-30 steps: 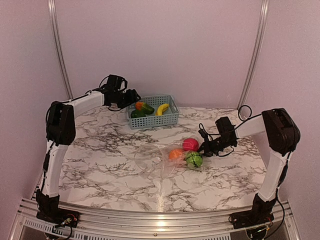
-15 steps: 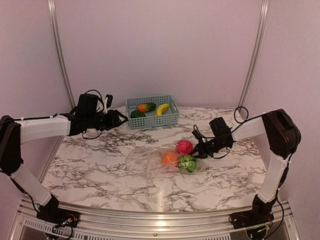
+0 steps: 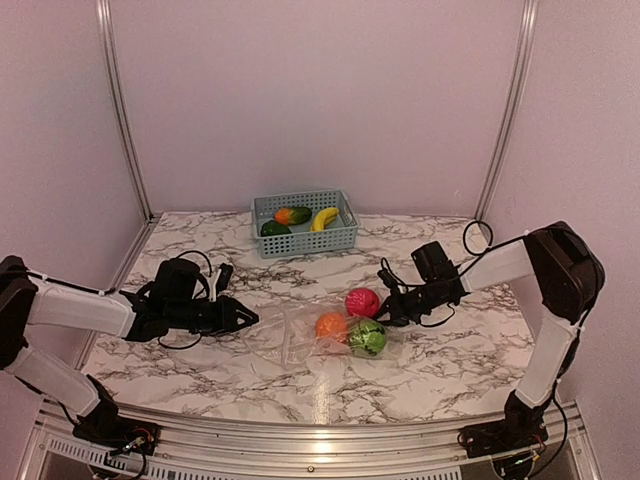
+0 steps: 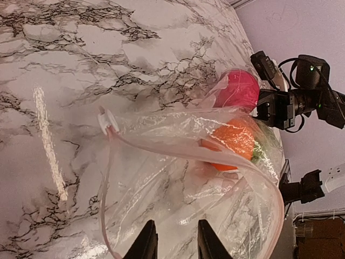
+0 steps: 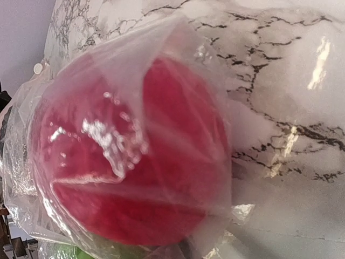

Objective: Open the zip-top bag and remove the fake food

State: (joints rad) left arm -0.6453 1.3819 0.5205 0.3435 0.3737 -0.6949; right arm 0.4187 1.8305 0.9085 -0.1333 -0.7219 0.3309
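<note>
The left gripper (image 3: 248, 318) lay low over the marble table (image 3: 221, 257), jaws narrowly apart at the open mouth of the zip-top bag (image 3: 288, 338). Inside the bag sat the round green watermelon (image 3: 368, 338), orange fruit (image 3: 330, 326) and red round fruit (image 3: 362, 301). The right gripper (image 3: 388, 306) was pinched closed on the bag's right end. Farther back, the blue basket (image 3: 305, 244) held the banana (image 3: 325, 218) and green pepper (image 3: 275, 229).
</note>
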